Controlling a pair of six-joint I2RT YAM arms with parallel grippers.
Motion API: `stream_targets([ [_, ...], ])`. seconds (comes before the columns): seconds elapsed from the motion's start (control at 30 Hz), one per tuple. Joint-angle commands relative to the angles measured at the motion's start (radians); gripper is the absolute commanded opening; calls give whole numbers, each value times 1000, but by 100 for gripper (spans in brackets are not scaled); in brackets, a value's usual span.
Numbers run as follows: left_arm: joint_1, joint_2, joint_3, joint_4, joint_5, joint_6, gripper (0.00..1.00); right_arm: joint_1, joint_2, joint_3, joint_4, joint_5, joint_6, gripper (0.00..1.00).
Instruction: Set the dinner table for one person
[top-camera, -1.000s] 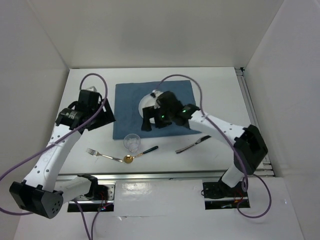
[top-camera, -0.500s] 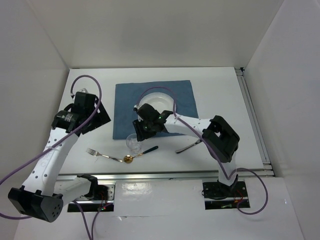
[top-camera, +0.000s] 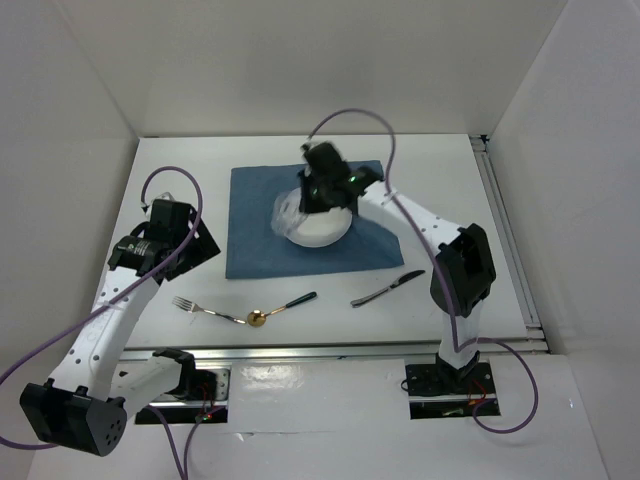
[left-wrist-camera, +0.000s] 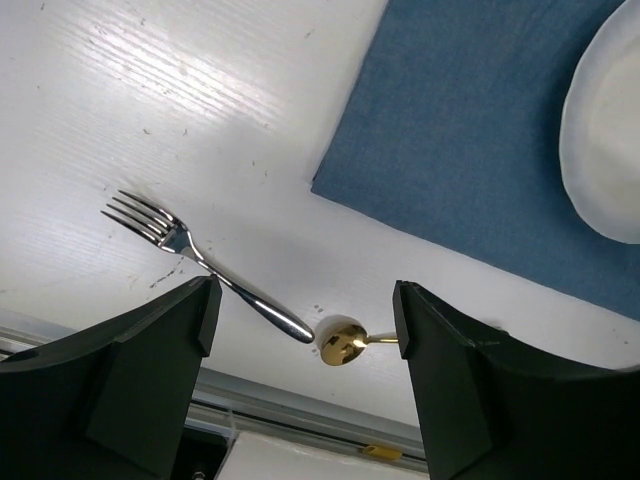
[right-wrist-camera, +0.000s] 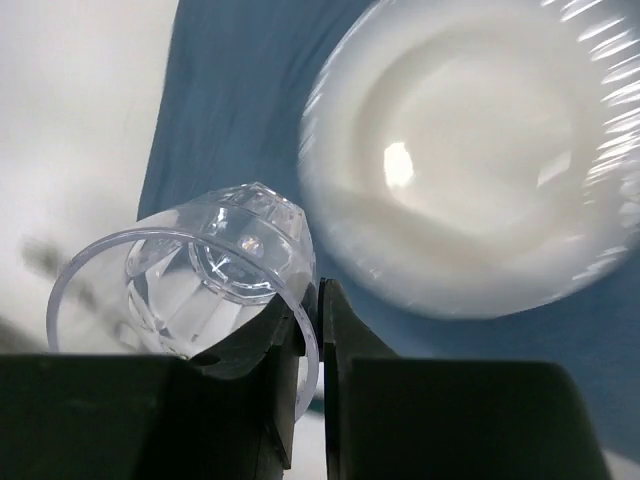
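The dinner table (top-camera: 440, 190) is a broad, matte white rectangle edged with silver metal rails. It carries a rectangular blue cloth (top-camera: 255, 215) with a glossy round white plate (top-camera: 325, 228) on it, and nearer the arms a steel fork (left-wrist-camera: 185, 245), a gold-bowled spoon (left-wrist-camera: 343, 343) with a dark handle, and a steel knife (top-camera: 387, 288). The right gripper (right-wrist-camera: 312, 300) pinches the thin rim of a clear, faceted drinking glass (right-wrist-camera: 200, 275), tilted over the cloth by the plate's left edge, with the tabletop below it. The left gripper (left-wrist-camera: 302, 295) hangs with fingers spread wide above the table's bare near-left part, the fork and spoon bowl showing between them.
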Motion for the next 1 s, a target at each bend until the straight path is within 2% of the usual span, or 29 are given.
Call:
stream_targets([
  [0.0,5,11,-27,49,25,-10,88,-203,31,204,-88,137,25,0],
  [0.1,5,31,-27,49,7,1,88,-336,139,334,-107,128,49,0],
  [0.27,5,31,-56,40,-4,12,88,-461,319,499,-116,128,75,0],
  [0.37,5,31,-78,40,-4,-8,100,-510,427,625,-147,118,75,0],
  [0.43,5,31,-104,40,10,-20,100,-532,461,674,-156,108,75,0],
  [0.83,-4,81,-171,50,68,-143,100,-562,544,634,-130,108,66,1],
  [0.87,-4,81,-182,61,68,-154,100,-562,544,623,-118,108,66,9],
  [0.93,-4,92,-195,72,79,-177,100,-562,544,623,-118,108,66,19],
  [0.97,-4,103,-204,72,79,-186,100,-562,544,623,-105,108,66,36],
])
